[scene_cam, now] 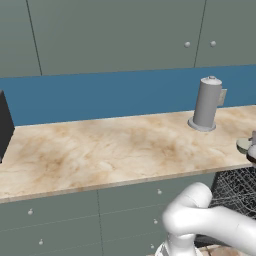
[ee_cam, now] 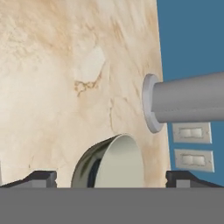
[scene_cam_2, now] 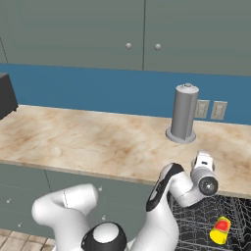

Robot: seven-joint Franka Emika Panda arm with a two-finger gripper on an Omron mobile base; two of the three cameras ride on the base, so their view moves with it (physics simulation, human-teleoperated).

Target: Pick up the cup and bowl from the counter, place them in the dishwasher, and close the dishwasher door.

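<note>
The gripper [ee_cam: 111, 177] stood with jaws wide apart and nothing between the fingertips [ee_cam: 40, 177] but air. In the hand view the bowl [ee_cam: 109, 162] lay directly ahead of the pincer, centred between the two tips and just beyond them, not touching either. It rested on the counter [ee_cam: 52, 65] near the front edge; in the left base view it showed as a pale sliver at the far right of the worktop [scene_cam: 246, 144]. The bowl is round, so it has no long axis to match; what mattered was that its rim sat inside the span of the jaws. The tall grey canister [ee_cam: 188, 103] stood further back toward the blue wall, apart from the bowl.

In the right base view the hand [scene_cam_2: 203, 172] hung over the counter's front edge, above the open dishwasher [scene_cam_2: 206, 220], where a yellow-and-red cup [scene_cam_2: 220, 230] already lay in the wire rack.

Judgement: a short advance straight along the hand's axis would bring the rim between the fingers.
</note>
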